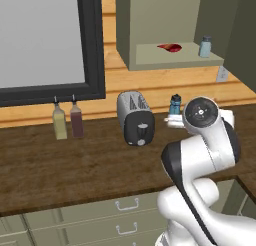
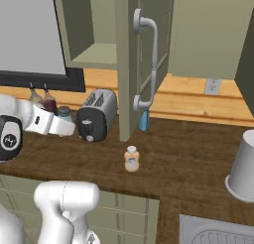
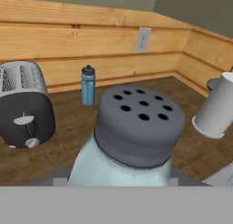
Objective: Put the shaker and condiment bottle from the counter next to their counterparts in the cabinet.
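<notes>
Pale-blue shaker (image 3: 132,141), grey perforated cap

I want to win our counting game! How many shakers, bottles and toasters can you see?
Shakers: 2, the cabinet shaker and the near shaker
Bottles: 4, yellow bottle, dark-red bottle, blue bottle, condiment bottle
Toasters: 1, the toaster
Total: 7

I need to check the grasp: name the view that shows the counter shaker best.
Hand view: the shaker looms close, its holed grey cap plain, though the fingers are hidden. In the left base view the arm covers it.
</notes>
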